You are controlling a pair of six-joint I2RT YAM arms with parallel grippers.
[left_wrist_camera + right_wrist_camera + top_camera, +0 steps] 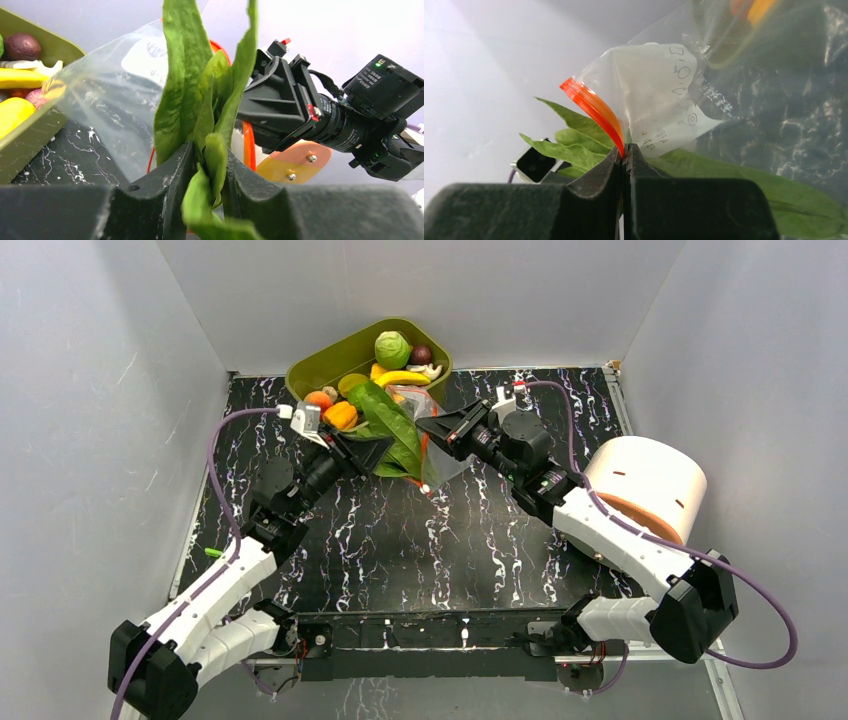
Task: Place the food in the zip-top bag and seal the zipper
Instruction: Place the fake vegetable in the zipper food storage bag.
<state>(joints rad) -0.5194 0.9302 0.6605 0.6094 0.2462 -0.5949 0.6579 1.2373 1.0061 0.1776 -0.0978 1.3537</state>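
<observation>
Presently, left end effector (207, 150) clenched on green leaf (181, 90), right end effector (624, 152) pinching zipper (594, 107) of clear bag (659, 85), both above counter (450, 540)

Near counter (420, 560) open; leaf (390, 425) and bag (445, 462) hang in the middle, tub (320, 362) behind, round box (650, 480) crowding the right.
</observation>
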